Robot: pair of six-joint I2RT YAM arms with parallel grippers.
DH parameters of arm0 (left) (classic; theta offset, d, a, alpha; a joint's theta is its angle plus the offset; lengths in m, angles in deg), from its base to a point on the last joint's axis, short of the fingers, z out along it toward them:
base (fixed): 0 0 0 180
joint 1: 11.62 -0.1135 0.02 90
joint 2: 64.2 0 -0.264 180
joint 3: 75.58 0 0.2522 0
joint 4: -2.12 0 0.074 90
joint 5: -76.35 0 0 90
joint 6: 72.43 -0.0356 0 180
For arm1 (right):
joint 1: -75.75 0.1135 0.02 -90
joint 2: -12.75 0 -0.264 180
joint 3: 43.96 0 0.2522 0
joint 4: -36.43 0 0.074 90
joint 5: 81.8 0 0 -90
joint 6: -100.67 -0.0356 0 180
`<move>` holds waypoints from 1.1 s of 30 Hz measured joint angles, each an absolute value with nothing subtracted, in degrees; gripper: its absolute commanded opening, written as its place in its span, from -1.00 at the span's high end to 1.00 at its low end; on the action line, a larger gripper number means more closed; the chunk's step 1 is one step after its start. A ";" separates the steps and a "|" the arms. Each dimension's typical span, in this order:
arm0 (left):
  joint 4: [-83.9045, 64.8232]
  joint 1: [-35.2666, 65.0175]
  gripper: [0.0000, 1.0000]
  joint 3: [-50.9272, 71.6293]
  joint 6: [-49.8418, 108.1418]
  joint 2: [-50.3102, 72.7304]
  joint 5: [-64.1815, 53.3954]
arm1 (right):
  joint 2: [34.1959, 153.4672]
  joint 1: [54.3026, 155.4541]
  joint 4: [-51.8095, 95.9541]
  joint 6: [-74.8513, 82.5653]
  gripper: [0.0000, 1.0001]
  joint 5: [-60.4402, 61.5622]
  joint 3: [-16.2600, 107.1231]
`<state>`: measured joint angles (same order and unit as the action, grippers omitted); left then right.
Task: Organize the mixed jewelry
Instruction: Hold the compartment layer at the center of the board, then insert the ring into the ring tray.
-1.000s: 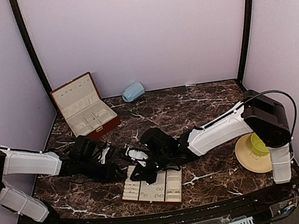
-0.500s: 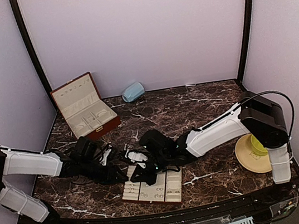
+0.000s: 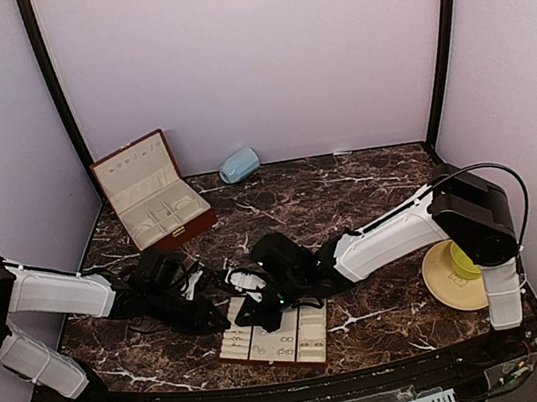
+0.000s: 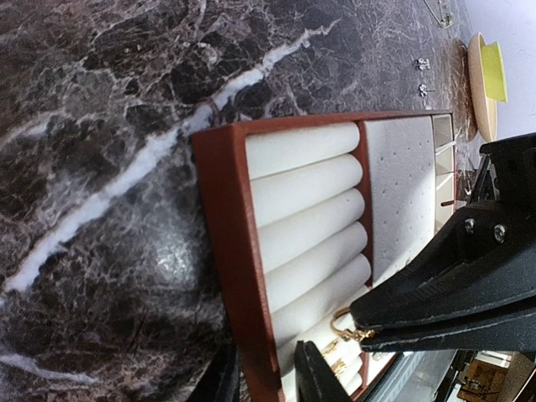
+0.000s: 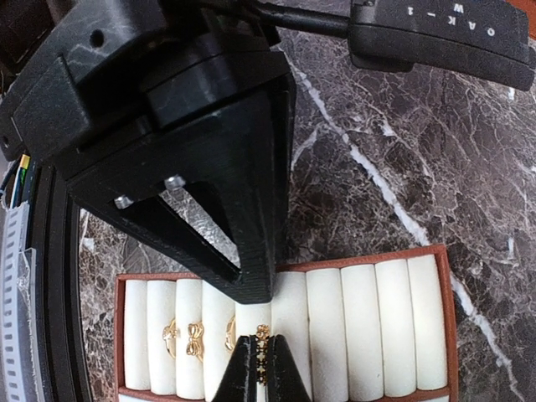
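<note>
Since a second ago the left end effector has edged rightward and narrowed over the cream-rolled tray, where gold rings sit between rolls, while the right end effector, arm stretched low across the bench, pinches a gold ring.

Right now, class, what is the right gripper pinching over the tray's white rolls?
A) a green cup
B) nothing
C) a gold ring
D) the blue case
C: the right gripper is shut on a small gold ring, right over the white rolls of the tray.
</note>
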<state>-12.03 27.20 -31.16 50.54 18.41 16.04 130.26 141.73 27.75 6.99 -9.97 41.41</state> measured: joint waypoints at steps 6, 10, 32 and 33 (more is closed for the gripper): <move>-12.03 27.36 0.51 -31.16 50.52 18.67 15.86 | 130.26 141.73 27.73 7.01 1.00 -9.73 41.41; -12.00 27.51 0.52 -31.16 50.52 18.74 15.78 | 130.29 141.73 27.42 7.38 1.00 -9.73 41.52; -12.00 27.55 0.53 -30.99 50.52 19.05 15.69 | 133.17 141.75 21.80 14.14 0.56 -8.92 46.15; -12.00 27.55 0.53 -30.99 50.52 19.05 15.69 | 133.04 141.75 21.72 13.98 0.43 -8.77 46.13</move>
